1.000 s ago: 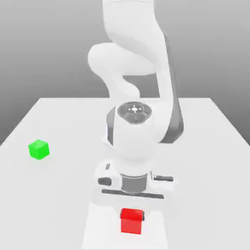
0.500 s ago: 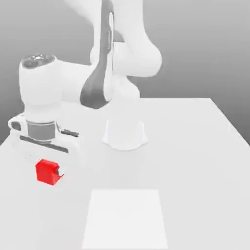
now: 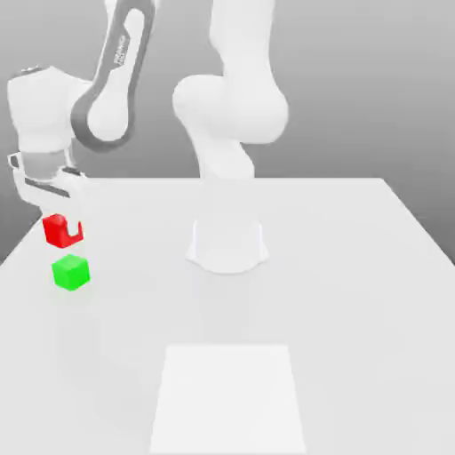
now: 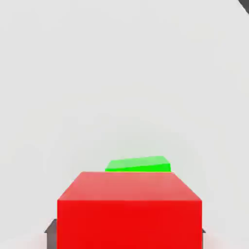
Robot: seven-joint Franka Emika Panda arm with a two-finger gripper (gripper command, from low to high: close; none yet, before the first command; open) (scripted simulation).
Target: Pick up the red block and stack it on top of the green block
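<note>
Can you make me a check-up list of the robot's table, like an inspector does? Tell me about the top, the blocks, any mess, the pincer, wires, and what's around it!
Surface: pale, plain tabletop, with a whiter rectangular patch near the front.
Job's things: the green block sits on the table; the red block is held off the table, apart from the green block, so not stacked yet.
Clutter: nothing seen.
Pincer: closed on the red block, one finger on each side.
Cables: nothing seen.
Surroundings: plain grey background; the white arm's base stands on the table.
</note>
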